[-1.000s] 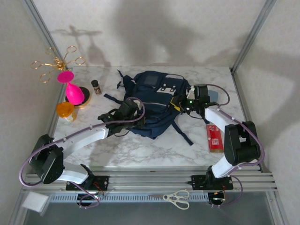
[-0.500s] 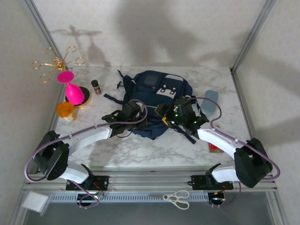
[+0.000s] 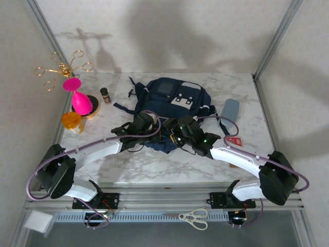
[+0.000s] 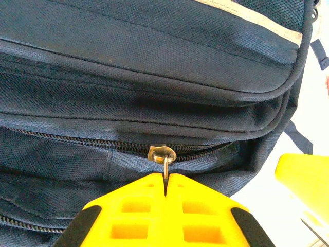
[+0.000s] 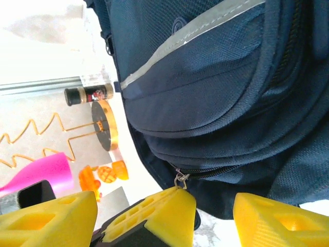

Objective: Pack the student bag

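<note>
Unzipping step: left gripper (image 4: 166, 180) jaws clamped on small metal zip pull (image 4: 163, 155) of large navy fabric backpack (image 4: 154, 62). Right gripper (image 3: 179, 131) jaws apart, just beside. Next, probably: draw pull along zip while right gripper steadies fabric.

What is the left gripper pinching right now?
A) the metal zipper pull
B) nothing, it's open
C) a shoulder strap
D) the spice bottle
A: in the left wrist view the left gripper is shut on the metal zipper pull of the navy backpack.
</note>
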Robot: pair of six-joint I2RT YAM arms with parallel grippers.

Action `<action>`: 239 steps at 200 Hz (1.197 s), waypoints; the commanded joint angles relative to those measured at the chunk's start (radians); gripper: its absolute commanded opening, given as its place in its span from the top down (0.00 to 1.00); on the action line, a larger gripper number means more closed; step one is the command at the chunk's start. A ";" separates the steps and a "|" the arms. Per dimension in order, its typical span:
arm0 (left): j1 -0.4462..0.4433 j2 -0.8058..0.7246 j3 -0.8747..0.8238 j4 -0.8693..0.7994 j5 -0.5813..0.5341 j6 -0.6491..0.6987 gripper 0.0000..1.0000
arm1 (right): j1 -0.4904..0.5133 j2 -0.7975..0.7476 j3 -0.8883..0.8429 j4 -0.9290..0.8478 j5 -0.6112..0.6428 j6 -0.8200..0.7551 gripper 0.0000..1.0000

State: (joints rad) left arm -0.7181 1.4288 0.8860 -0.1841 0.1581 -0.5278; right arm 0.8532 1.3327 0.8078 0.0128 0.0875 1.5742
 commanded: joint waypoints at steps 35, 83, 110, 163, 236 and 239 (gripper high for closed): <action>0.006 -0.038 -0.018 0.064 0.010 -0.008 1.00 | 0.015 0.094 -0.006 -0.004 0.037 0.109 0.33; 0.006 -0.029 -0.023 0.074 0.041 -0.008 1.00 | 0.000 0.219 0.079 -0.005 0.130 0.097 0.49; 0.008 -0.037 -0.023 0.045 0.005 -0.002 1.00 | -0.016 0.223 0.113 -0.027 0.174 0.055 0.66; 0.016 -0.092 -0.049 -0.033 -0.096 -0.001 1.00 | -0.138 0.108 0.040 0.081 -0.005 -0.244 1.00; 0.020 -0.234 -0.155 -0.140 -0.234 -0.080 1.00 | -0.511 -0.051 -0.004 -0.022 -0.636 -0.745 1.00; 0.020 -0.234 -0.160 -0.137 -0.235 -0.081 1.00 | -0.531 -0.051 0.001 -0.030 -0.650 -0.759 1.00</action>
State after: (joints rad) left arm -0.7101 1.2434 0.7830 -0.1776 0.0402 -0.5613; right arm 0.4820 1.3190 0.7979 0.0200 -0.4019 1.0485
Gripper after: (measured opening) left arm 0.052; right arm 0.064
